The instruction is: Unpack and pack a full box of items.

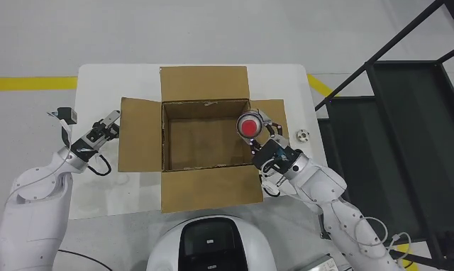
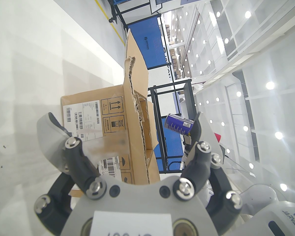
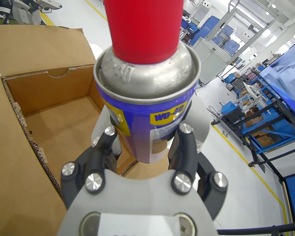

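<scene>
Right gripper (image 3: 150, 136): clamped on the mid-body of a spray can (image 3: 147, 94), one finger on each side. The can is held roughly upright with its red cap (image 3: 143, 18) uppermost. In the top view it sits over the right-hand side of the cardboard box (image 1: 206, 101), and it appears to be raised above the rim rather than resting inside.

Left gripper (image 1: 112, 123): spread apart and empty, just beside the box's left flap, over the surface (image 1: 106, 86).

Handling (judged):
- The can is taken to be a rigid metal cylinder, so it will not be crushed by a firm squeeze.
- The painted wall is smooth and is expected to be slippery.
- Weight depends on fill and cannot be read from the views.
- The plastic cap is judged liable to pull off, so hold is best taken on the body, never on the cap.
- The present mid-body grip leaves part of the can above the fingers and part below, so little tipping is to be expected. A low grip would be less steady.

Count:
- spray can, one
- box, one, with four flaps folded out and a bare floor where it is seen
- small round object (image 1: 303, 135), one, on the surface to the right of the box; its kind cannot be made out
</scene>
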`<state>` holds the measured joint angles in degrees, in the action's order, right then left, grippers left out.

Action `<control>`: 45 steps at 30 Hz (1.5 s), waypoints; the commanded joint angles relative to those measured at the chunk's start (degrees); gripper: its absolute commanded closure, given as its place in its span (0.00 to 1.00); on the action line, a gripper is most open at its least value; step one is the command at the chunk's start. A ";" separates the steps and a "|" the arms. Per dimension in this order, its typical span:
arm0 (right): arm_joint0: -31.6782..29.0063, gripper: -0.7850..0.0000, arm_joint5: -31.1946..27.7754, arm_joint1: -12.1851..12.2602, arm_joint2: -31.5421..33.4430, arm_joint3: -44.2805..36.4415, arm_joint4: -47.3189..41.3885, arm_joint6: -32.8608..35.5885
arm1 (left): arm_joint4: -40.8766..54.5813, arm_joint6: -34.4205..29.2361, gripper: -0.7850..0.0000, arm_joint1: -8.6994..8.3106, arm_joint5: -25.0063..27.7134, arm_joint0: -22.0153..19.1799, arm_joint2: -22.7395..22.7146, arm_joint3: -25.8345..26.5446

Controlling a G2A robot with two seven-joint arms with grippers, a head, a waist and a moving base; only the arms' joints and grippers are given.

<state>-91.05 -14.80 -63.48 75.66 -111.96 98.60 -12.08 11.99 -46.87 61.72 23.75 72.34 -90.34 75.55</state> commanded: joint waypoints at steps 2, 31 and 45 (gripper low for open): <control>0.00 1.00 0.00 0.00 0.00 0.00 0.00 0.00 | 0.00 0.00 0.00 0.00 0.00 0.00 0.00 0.00; 9.13 1.00 -5.62 -1.03 -6.73 -1.93 3.34 18.10 | 0.00 0.00 0.00 0.00 0.00 0.00 0.00 0.00; 32.89 1.00 -12.62 -6.13 -24.45 10.98 0.05 47.96 | 0.00 0.00 0.00 0.00 0.00 0.00 0.00 0.00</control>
<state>-59.81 -26.63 -69.23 52.49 -102.73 98.97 33.48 11.99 -46.87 61.72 23.75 72.34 -90.34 75.55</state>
